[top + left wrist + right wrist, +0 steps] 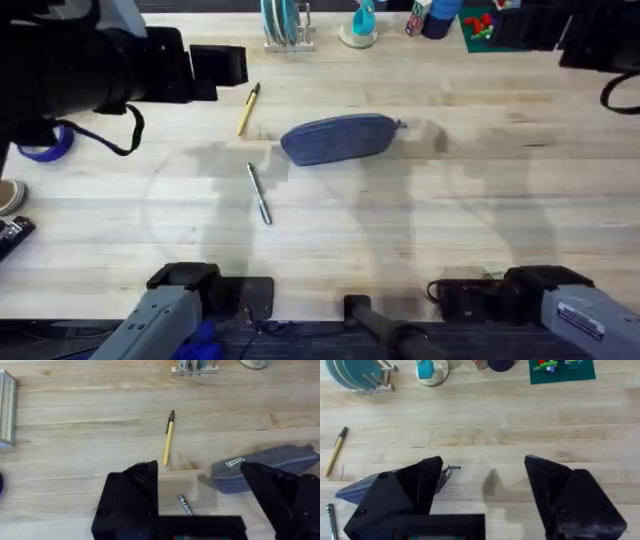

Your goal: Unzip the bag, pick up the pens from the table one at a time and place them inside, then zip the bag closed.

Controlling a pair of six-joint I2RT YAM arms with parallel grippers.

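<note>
pouch (338,138) zipped, mid-table (480,200) | yellow pen (247,108), silver pen (260,194) lie to its left | left gripper (202,495) spread left of yellow pen | right gripper (482,487) spread, empty, well to the right of pouch

In the left wrist view the black fingers (131,497) hide most of the silver pen (185,506) beside the bag (265,467), whose zipper is too blurred to read.

The bag (338,138) is blue-grey with a small white label. One pen (247,109) is yellow with one black end, the other pen (260,194) silver-grey. The table (480,210) is pale planked wood.
</note>
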